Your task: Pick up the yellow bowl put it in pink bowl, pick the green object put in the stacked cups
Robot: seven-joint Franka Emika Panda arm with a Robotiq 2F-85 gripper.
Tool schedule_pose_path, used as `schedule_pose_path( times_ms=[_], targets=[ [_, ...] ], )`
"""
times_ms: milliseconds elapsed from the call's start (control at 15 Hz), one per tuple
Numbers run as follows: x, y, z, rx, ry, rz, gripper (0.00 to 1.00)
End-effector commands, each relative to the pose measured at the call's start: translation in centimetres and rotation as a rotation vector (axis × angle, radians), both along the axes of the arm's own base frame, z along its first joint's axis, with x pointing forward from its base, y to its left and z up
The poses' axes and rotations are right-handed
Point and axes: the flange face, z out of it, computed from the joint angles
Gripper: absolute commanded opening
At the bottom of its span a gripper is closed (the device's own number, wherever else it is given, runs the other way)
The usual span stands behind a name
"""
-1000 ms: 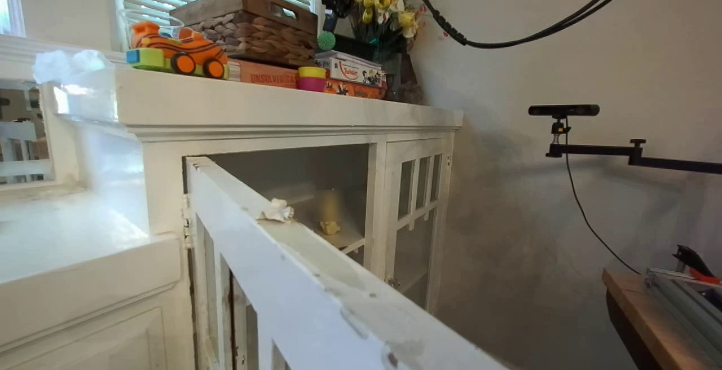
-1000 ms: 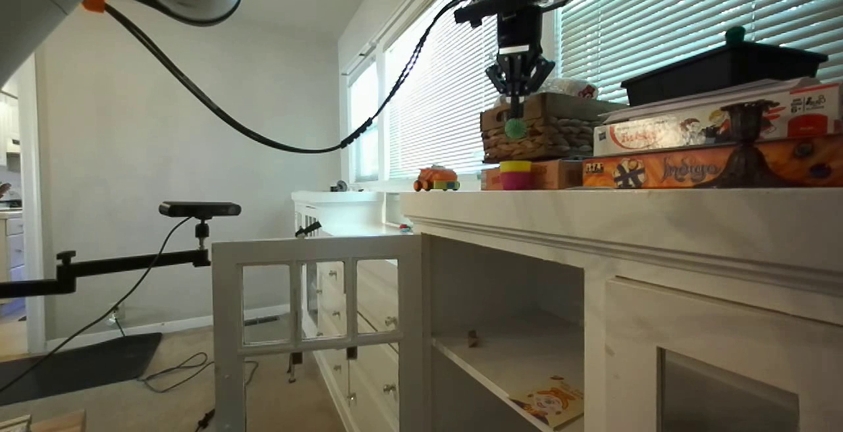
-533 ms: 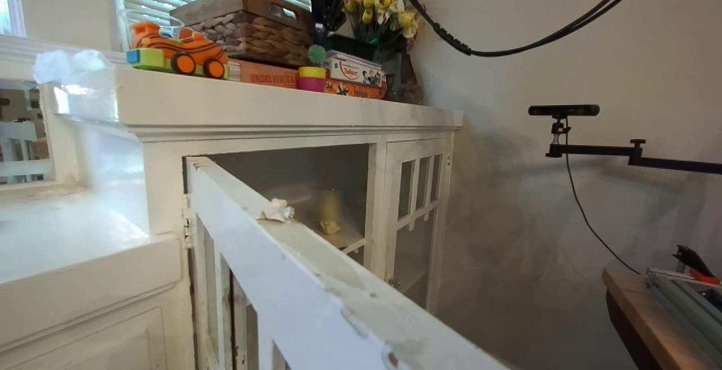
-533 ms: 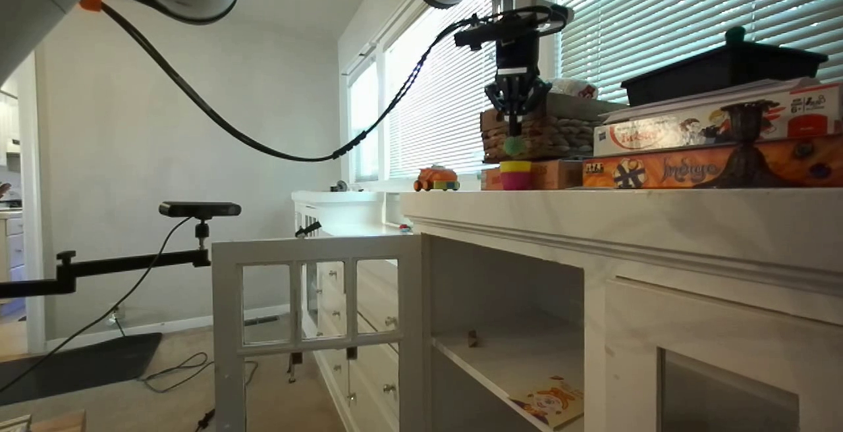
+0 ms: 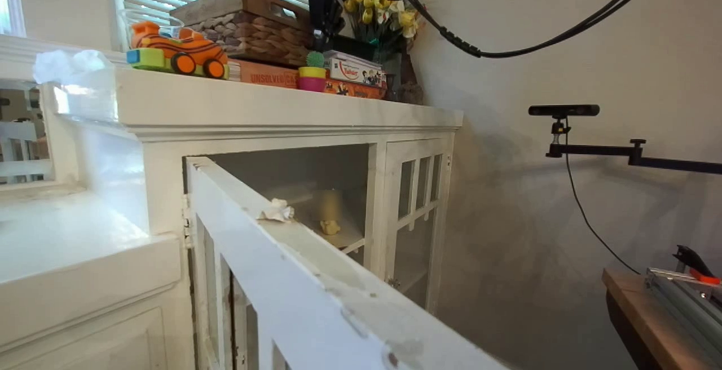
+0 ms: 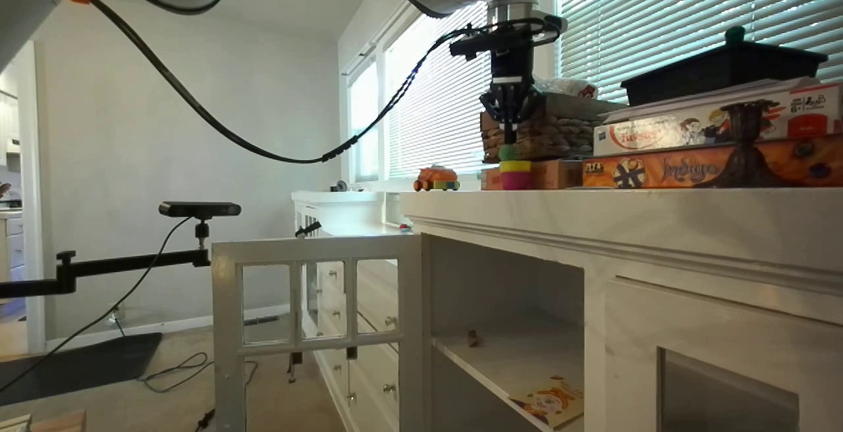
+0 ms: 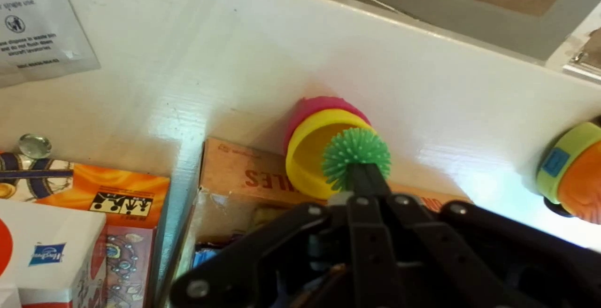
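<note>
You have a green spiky ball [image 7: 355,150] clenched in the gripper [image 7: 368,179], which points straight down. The ball hangs at the mouth of a yellow cup [image 7: 306,155], itself nested in a pink cup [image 7: 312,105] on top of a white cabinet [image 6: 658,218]. Whether ball and rim touch cannot be told.

To place it well, centre before lowering further. In the wrist view the ball overlaps the rim on the side nearer the orange toy car [image 7: 581,172] (that view is slanted, so the offset may look larger than it is), and an exterior view also shows it a little that way. Ease away from the car, then go straight down — gently, since the cups look light and would probably tip if the rim were pushed — and let go once the ball is inside.

Compared with half a second ago, you are lower: the gap between ball and yellow cup has closed in both exterior views, and the ball has shifted slightly toward the car. The cups look unmoved.
</note>
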Motion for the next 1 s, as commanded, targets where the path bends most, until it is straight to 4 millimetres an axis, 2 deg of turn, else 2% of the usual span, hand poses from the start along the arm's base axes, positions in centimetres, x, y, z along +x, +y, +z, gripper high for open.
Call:
schedule_pose_path(
  times_ms=[0, 400, 600, 667, 933],
  targets=[
    [-1.1, 0.4, 0.1, -0.025, -0.008, 0.018, 0.32],
    [-1.7, 0.6, -0.1, -0.028, -0.013, 0.014, 0.74],
    [-2.8, 0.8, 0.4, -0.021, 0.013, 0.019, 0.95],
    [-3.7, 0.8, 0.9, -0.028, 0.027, 0.023, 0.99],
    [-8.7, 0.4, 3.0, -0.031, 0.114, 0.048, 1.0]
  ],
)
